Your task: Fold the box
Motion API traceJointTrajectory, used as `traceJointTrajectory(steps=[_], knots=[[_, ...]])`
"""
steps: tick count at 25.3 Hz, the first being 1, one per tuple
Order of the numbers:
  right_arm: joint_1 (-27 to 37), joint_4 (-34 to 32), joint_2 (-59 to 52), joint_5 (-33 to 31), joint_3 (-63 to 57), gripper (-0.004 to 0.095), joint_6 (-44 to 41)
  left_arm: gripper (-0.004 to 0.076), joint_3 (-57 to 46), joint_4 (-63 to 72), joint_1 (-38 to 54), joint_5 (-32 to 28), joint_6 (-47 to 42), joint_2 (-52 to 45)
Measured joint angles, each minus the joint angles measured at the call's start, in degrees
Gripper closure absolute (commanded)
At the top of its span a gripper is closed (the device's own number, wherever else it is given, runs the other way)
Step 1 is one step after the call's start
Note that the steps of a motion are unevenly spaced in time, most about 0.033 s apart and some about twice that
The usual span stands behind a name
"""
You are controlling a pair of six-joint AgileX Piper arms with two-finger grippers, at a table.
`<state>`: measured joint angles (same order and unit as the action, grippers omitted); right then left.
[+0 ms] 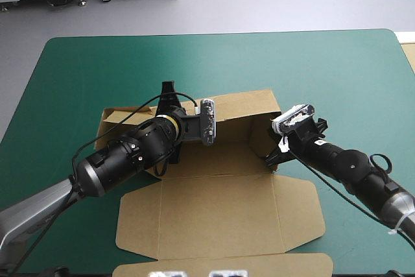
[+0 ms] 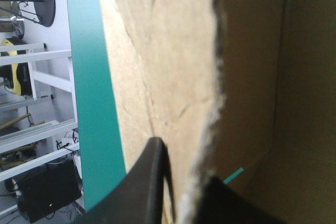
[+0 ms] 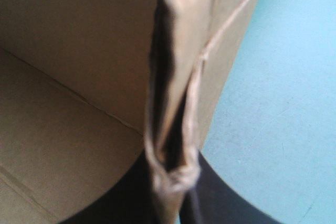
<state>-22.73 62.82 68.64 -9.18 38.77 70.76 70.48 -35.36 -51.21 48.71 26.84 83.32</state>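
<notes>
The brown box (image 1: 220,205) lies mid-table with its lid flat toward the near edge. Its back wall (image 1: 246,105) and right side wall stand raised. My left gripper (image 1: 170,93) is at the left part of the back wall, reaching over it from inside. In the left wrist view the wall's ragged edge (image 2: 210,103) runs between my fingers, and the left gripper (image 2: 184,187) is shut on it. My right gripper (image 1: 272,157) is at the right side wall. In the right wrist view the right gripper (image 3: 170,187) is shut on the doubled side wall (image 3: 178,77).
The box's left side panel (image 1: 117,118) leans outward behind my left arm. Bare teal-green cover (image 1: 78,69) surrounds the box at the left, back and right. The lid's front flap (image 1: 220,265) reaches the table's near edge.
</notes>
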Motion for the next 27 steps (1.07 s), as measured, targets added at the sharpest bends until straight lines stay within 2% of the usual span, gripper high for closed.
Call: traceJointTrajectory(steps=[2, 5, 7, 9, 15, 17, 18, 19, 20, 21, 24, 27], knots=[[0.0, -0.2, 0.5, 0.7, 0.5, 0.0925, -0.4, 0.0513, 0.2, 2.6, 0.1, 0.2, 2.5, -0.1], [0.0, -0.8, 1.9, 2.2, 1.8, 0.0925, -1.2, 0.0238, 1.3, 7.8, 0.1, 1.1, 3.6, -0.6], [0.0, -0.9, 3.1, 3.6, 2.9, 0.0926, -1.6, 0.0097, 2.7, 11.6, 0.1, 1.6, 3.4, -0.6], [0.1, -0.9, 4.8, 4.4, 4.7, 0.0926, -1.9, 0.0042, 4.4, 15.7, -0.2, 1.4, 2.9, -0.6], [2.6, -0.8, 11.2, 3.4, 10.9, 0.0926, -3.0, 0.0044, 10.1, 20.5, -2.8, 2.7, 3.1, -0.4], [4.7, -0.9, 13.4, 1.8, 13.7, 0.0926, -3.3, 0.0094, 12.8, 20.6, -4.7, 4.6, 3.7, -0.4], [5.6, -0.9, 13.7, 1.1, 14.4, 0.0926, -3.4, 0.0253, 13.6, 20.6, -5.2, 5.3, 3.8, -0.4], [7.3, -1.1, 14.1, -1.1, 16.0, 0.0926, -3.9, 0.0356, 15.7, 20.2, -5.5, 7.0, 4.0, -0.3], [7.9, -1.3, 14.1, -2.1, 16.6, 0.0926, -4.2, 0.0662, 16.6, 19.9, -5.5, 8.0, 4.1, -0.1], [9.6, -2.1, 14.1, -4.8, 17.6, 0.0926, -5.1, 0.0711, 19.1, 19.3, -5.4, 9.9, 4.2, 0.0], [12.3, -7.8, 14.1, -11.1, 19.0, 0.0926, -9.9, 0.0710, 24.3, 17.9, -2.7, 10.3, 4.3, 0.1], [13.2, -13.6, 14.1, -14.7, 19.5, 0.0926, -14.6, 0.0710, 27.8, 17.4, 1.9, 9.8, 2.8, 0.1]])
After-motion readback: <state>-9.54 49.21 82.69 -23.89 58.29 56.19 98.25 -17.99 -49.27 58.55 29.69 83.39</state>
